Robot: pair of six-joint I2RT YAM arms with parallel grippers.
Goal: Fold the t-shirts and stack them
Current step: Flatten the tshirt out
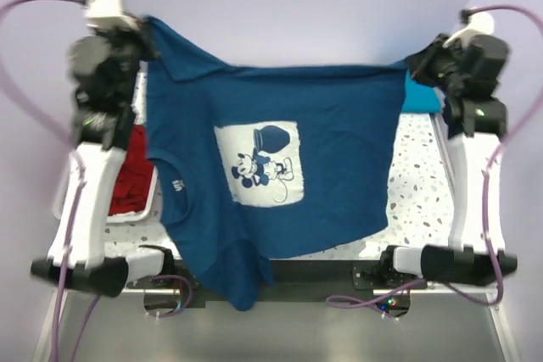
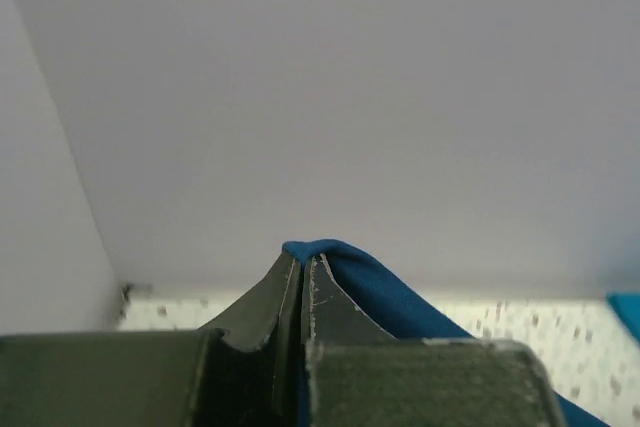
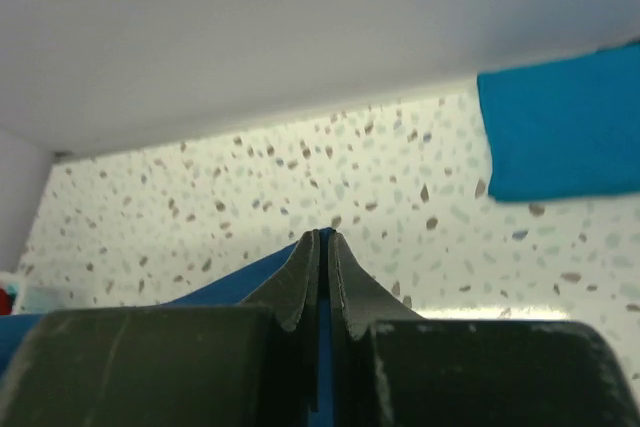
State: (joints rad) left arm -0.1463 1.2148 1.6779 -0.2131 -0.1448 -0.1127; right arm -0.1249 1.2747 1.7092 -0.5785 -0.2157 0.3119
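Left tool [image 2: 303,259] and right tool [image 3: 323,237], each clamped on an upper corner, stretch the navy t-shirt [image 1: 280,125] above the tabletop [image 1: 416,184]; lowering both evenly should lay it flat.

3 tees [image 1: 280,158], 1 basket [image 1: 142,208], 2 arms [image 1: 85,201]

A white tabletop speckled with grey and brown flecks [image 1: 416,184] fills the middle of the scene. At the table's left edge sits a white slatted plastic basket [image 1: 136,212], partly hidden by the left arm. Plain pale lavender walls [image 1: 280,6] rise from the table's far edge and both sides.
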